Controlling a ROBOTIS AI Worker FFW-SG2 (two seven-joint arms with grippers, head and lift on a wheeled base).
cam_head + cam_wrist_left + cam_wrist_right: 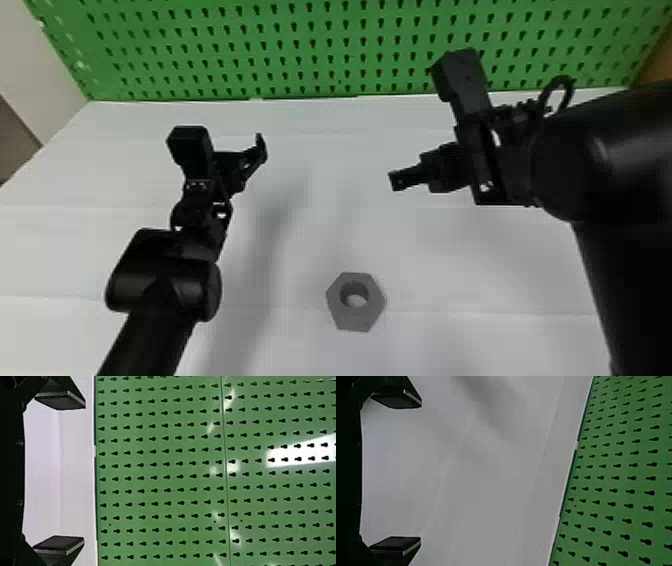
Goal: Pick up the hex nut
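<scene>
Nearest in the left wrist view, two flat black fingers (59, 399) of the left gripper (240, 162) are held wide apart, with a strip of the tabletop (425, 260) seen through the gap between them. The right gripper (410, 177) is likewise spread and unloaded, its own fingers (395, 544) parted over pale surface.

In the head view, the left gripper is held up over the left part of the table, and the left arm (160, 295) behind it is brought in from the bottom edge. The right gripper is pointed toward the robot's left, and the right arm (585, 165) is bent in from the right side.

Nearer the robot than either gripper, the hex nut (355, 317) is laid flat on the tabletop, between the arms and well apart from them. It is grey, with its hole turned upward and white seen through it. Soft shadows are cast across the white surface, which is crossed by faint lines. Behind the table, a green pegboard (325, 50) is set upright, its face pierced by rows of dark slots.
</scene>
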